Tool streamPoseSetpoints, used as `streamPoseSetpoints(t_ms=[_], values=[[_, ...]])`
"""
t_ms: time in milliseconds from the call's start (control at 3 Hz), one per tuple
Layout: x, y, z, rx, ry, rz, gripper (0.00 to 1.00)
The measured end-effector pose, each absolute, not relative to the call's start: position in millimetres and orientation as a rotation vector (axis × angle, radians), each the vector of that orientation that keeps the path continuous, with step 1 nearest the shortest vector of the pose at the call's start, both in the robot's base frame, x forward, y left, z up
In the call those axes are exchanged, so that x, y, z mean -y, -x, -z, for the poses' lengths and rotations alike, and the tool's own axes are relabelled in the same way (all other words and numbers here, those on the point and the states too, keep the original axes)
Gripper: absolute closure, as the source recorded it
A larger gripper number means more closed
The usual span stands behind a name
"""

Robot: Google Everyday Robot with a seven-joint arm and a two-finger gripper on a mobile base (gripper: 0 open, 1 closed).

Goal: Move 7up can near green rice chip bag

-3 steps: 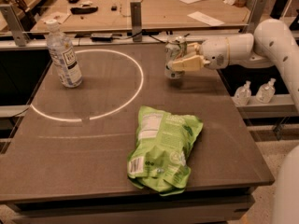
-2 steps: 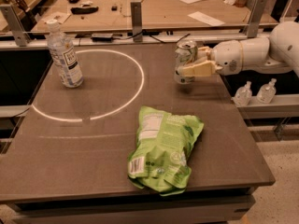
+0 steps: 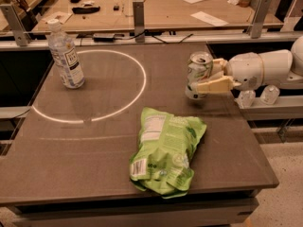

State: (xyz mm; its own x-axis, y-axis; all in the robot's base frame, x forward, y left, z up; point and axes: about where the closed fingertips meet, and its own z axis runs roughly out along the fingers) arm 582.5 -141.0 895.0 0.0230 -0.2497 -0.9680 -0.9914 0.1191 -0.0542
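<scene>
The 7up can [image 3: 198, 74], silver-white with a silver top, is held upright at the right side of the dark table, just above or on its surface; I cannot tell which. My gripper [image 3: 208, 77] comes in from the right and is shut on the can, with one cream finger [image 3: 215, 85] across its front and the other behind it. The green rice chip bag [image 3: 165, 150], crinkled lime green with a white label, lies flat in front of the can, a short gap below it.
A clear plastic water bottle [image 3: 66, 56] stands at the table's left back. A white circle [image 3: 142, 86] is marked on the tabletop. The table's right edge [image 3: 251, 126] is close to the can. A wooden bench with papers stands behind.
My gripper has carried the can forward and to the right, closer to the green bag. The bag and the bottle have not moved.
</scene>
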Motion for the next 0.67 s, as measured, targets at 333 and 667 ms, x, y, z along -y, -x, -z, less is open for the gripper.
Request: streamPoseSetpoints(t_ms=[333, 667], values=[[147, -561, -896, -1.366, 1.329, -0.993, 1.00], [147, -539, -895, -1.322, 1.350, -1.054, 1.00]])
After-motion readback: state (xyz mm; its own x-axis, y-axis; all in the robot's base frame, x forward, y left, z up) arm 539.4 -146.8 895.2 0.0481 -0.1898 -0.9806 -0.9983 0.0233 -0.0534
